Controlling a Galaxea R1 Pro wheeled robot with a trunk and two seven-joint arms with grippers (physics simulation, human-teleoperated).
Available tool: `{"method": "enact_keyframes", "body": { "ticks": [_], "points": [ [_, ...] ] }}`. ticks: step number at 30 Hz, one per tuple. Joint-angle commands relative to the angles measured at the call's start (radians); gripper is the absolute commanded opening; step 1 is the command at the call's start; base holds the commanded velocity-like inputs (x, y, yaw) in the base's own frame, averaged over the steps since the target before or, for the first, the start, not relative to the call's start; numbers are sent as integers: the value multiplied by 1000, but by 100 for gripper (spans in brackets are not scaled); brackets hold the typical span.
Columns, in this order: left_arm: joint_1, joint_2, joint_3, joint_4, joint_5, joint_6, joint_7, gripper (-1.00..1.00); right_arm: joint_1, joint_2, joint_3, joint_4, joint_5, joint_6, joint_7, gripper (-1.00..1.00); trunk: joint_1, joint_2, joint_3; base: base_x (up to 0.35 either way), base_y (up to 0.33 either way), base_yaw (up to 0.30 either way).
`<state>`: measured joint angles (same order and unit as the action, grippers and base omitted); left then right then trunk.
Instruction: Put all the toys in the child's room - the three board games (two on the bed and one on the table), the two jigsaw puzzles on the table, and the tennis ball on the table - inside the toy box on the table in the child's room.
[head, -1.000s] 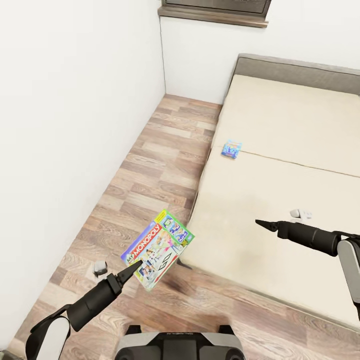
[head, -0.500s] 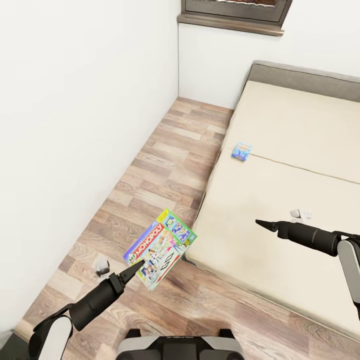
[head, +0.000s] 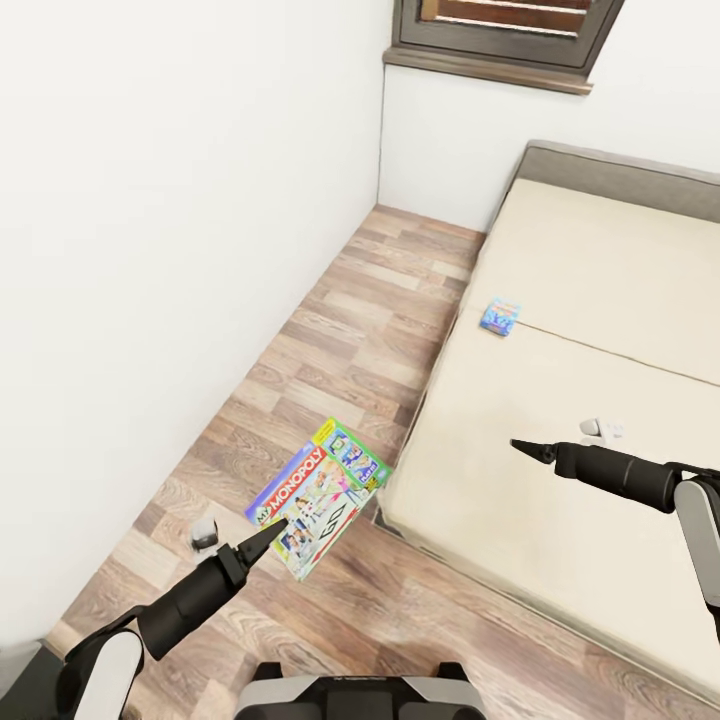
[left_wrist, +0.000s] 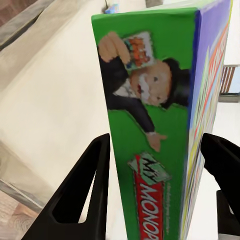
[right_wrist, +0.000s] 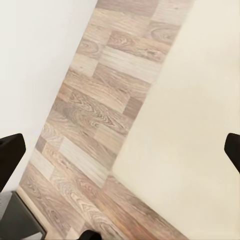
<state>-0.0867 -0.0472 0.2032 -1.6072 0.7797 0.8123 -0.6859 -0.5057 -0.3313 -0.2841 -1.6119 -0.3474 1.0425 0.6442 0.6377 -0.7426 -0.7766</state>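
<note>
left tool (head: 262, 541) clamping Monopoly box (head: 318, 497) by one edge | right tool (head: 522, 446) wide open | box could twist loose mid-drive; small blue game (head: 500, 316) waits on bed (head: 600, 300) at 1 o'clock

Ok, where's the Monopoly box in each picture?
Head view: Monopoly box low, left of centre, held above the floor by the left gripper.
Left wrist view: up close, edge-on between the jaws.
Right wrist view: not in view.
Shared landmark: the beige bed.

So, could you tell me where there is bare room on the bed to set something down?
The bed is mostly bare: only the small blue board game lies near its floor-side edge. The stretch beneath the right gripper is free.
</note>
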Motion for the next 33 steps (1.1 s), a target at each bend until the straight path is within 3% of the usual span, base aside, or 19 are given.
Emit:
{"method": "enact_keyframes", "body": {
  "ticks": [1, 33],
  "points": [
    [-1, -1, 2, 0, -2, 4, -3, -100, -1, 0, -1, 0, 5, 5, 8, 100, -4, 7, 4, 0, 0, 97],
    [1, 0, 7, 1, -2, 3, 0, -100, 0, 1, -2, 0, 7, 5, 9, 100, -126, 231, 156, 0, 0, 17]
  ]
}}
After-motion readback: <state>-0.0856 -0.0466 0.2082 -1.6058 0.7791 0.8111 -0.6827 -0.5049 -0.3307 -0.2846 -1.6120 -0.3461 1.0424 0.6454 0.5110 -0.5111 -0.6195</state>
